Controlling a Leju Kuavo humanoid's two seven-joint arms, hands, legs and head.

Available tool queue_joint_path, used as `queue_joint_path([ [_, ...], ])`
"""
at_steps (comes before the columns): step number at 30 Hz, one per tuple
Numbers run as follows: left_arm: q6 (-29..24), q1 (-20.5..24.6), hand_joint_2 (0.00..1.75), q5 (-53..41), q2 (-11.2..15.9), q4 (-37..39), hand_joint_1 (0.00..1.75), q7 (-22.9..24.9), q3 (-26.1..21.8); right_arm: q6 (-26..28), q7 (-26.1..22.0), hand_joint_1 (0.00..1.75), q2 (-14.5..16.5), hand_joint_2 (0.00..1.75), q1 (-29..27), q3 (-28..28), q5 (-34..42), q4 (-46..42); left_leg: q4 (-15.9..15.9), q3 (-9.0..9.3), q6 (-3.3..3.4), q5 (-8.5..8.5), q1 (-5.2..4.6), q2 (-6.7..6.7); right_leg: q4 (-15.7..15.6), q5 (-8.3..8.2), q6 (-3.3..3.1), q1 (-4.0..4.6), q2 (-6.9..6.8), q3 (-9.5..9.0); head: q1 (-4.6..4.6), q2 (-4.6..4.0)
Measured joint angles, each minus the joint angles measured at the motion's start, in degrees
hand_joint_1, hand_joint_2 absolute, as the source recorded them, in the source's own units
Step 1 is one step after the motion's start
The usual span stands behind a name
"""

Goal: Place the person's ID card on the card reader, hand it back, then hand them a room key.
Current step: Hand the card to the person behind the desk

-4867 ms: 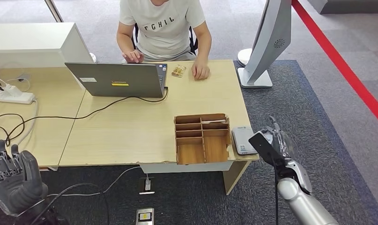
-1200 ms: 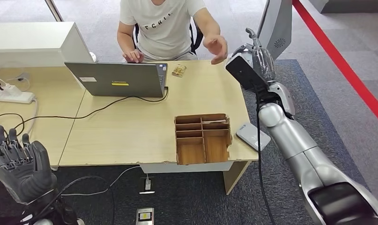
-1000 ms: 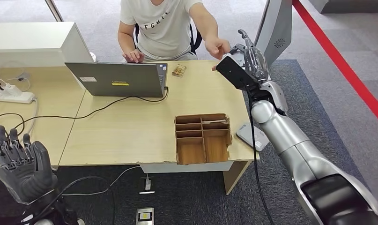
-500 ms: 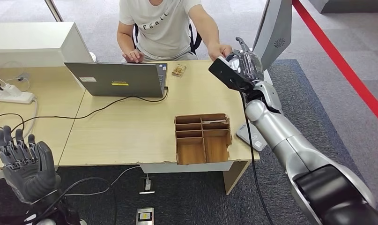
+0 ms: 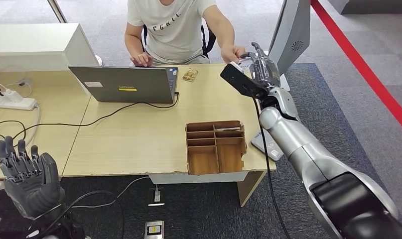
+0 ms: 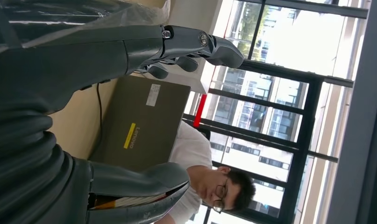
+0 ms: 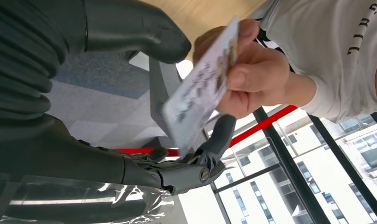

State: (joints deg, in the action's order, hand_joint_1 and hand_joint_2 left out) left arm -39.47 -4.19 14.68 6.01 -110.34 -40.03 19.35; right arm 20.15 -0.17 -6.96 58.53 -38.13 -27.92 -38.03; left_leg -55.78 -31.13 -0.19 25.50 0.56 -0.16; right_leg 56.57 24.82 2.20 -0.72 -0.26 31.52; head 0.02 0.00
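Observation:
My right hand [image 5: 259, 68] is raised over the table's far right corner, thumb and fingers apart. The seated person's hand [image 5: 236, 51] meets it there. In the right wrist view that hand [image 7: 254, 77] pinches a white ID card [image 7: 200, 91] and holds it in the gap between my thumb [image 7: 135, 28] and my fingers [image 7: 209, 149]; its lower end is close to my fingers, the thumb stays apart from it. The grey card reader [image 5: 266, 145] lies at the table's near right corner. My left hand [image 5: 28, 178] hangs low at the left, fingers [image 6: 191, 44] spread and empty.
A brown compartment box [image 5: 215, 147] stands at the table's front edge beside the reader. A laptop [image 5: 124, 84] with a black cable faces the person, with a small packet [image 5: 190, 74] beside it. A power strip [image 5: 12, 102] lies far left. A grey stand [image 5: 286, 40] rises right of the table.
My right arm rose from beside the card reader up to the person. The person's hand left the table and reached out to take the ID card that my right hand brought. My left hand barely moved.

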Motion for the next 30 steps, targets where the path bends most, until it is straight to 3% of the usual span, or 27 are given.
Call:
queue_joint_path([
  [9,0.00,-0.82,1.75,-0.29,0.00,-0.09,0.00,-0.03,-0.12,1.30,0.86,0.00,-0.56,1.75,0.42,-0.40,-0.14,-0.68,-0.01,0.04,0.00,-0.01,0.00,0.00,0.01,-0.02,-0.01,0.00,0.00,-0.01,0.00,0.00],
  [18,0.00,-1.76,1.75,-1.06,0.00,-0.17,0.00,-0.09,-0.42,0.17,1.84,0.00,-3.22,1.75,0.36,-0.42,0.68,-5.88,-0.02,0.06,0.00,0.00,-0.01,0.01,-0.01,-0.02,-0.01,-0.01,0.01,-0.01,-0.02,0.00],
  [24,0.00,-2.85,1.75,-1.13,-0.02,-0.61,0.00,-0.10,-1.19,-5.84,6.22,0.00,-9.93,1.75,-5.00,1.25,4.24,-19.49,-0.05,0.12,0.01,0.01,-0.01,-0.02,-0.08,-0.02,0.00,-0.01,-0.03,-0.07,0.00,0.00],
  [30,0.00,-4.13,1.75,-1.32,-0.16,-1.50,0.00,-0.10,-2.43,-7.25,8.34,0.00,-18.01,1.75,-14.91,6.14,8.15,-34.30,-0.04,0.14,0.06,0.05,-0.02,-0.03,-0.14,-0.02,0.01,-0.02,-0.01,-0.11,-0.01,0.00],
])
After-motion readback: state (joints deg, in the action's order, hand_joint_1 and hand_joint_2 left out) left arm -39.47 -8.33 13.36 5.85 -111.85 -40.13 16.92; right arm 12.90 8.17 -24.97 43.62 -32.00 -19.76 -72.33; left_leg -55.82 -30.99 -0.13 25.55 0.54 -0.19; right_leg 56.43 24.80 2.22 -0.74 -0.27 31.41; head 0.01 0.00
